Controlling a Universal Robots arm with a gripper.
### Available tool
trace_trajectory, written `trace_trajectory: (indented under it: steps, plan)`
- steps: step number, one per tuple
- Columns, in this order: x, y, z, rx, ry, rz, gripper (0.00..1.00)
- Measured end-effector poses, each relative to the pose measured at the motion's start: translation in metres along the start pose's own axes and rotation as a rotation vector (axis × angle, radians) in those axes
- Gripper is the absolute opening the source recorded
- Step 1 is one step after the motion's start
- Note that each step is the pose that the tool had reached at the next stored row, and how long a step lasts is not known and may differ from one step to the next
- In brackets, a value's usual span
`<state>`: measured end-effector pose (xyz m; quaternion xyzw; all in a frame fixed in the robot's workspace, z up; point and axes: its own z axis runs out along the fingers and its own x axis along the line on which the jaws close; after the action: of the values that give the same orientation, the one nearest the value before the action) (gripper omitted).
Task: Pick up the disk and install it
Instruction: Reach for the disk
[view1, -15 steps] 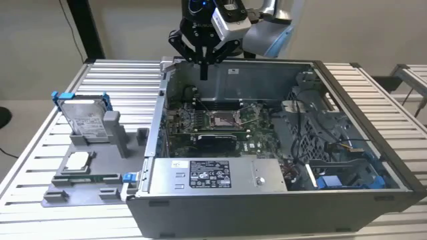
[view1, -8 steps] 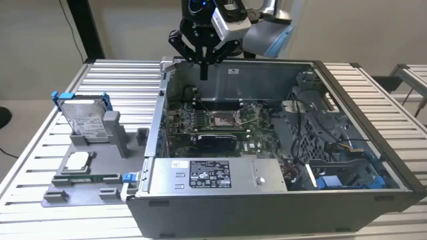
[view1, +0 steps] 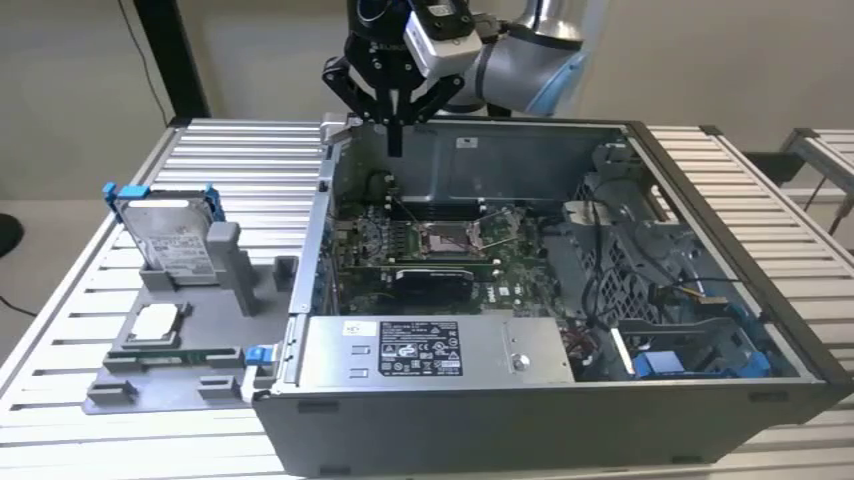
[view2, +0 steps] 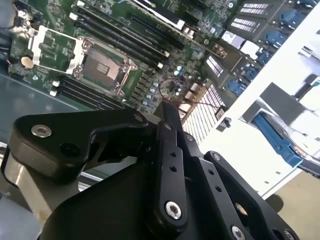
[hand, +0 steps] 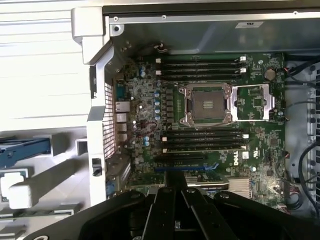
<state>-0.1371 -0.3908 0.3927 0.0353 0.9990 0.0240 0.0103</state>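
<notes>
One gripper (view1: 395, 146), mine: matte black, bolted link fingers. Jaws closed tip to tip, gripping nothing. In the exterior view I hang at top centre of the frame, over the back wall of the case (view1: 694, 150).

One disk (view1: 171, 238): a flat silver-grey metal rectangle with a white label and a bright blue plastic bracket round it. It stands on edge in the fixture (view1: 200, 355) at left centre of the exterior frame, outside the case and well apart from me.

One fixture: moulded grey plastic with blocky posts, on the slatted aluminium table (view1: 67, 300). One small square silver chip (view1: 155, 322) lies flat on it, just below the disk in the frame.

One case: grey sheet metal, open side up. Inside:
- One green motherboard (hand: 150, 100).
- One square CPU socket (hand: 206, 104) with a shiny metal frame.
- Long black memory slots in two banks, one on each side of the socket.
- One grey box with a black-and-white sticker (view1: 414, 350), lower centre of the exterior frame.
- Blue plastic parts (view1: 667, 362), lower right.

In the first wrist view the motherboard lies beyond my closed tips.
</notes>
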Motion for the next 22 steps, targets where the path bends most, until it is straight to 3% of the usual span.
trace_trajectory:
  steps: [11, 22]
  plan:
    - [0.0313, 0.0098, -0.0001, 0.0, 0.0, 0.0, 0.0]
    - [0.0618, 0.0104, -0.0006, -0.0001, 0.0, 0.0, 0.0]
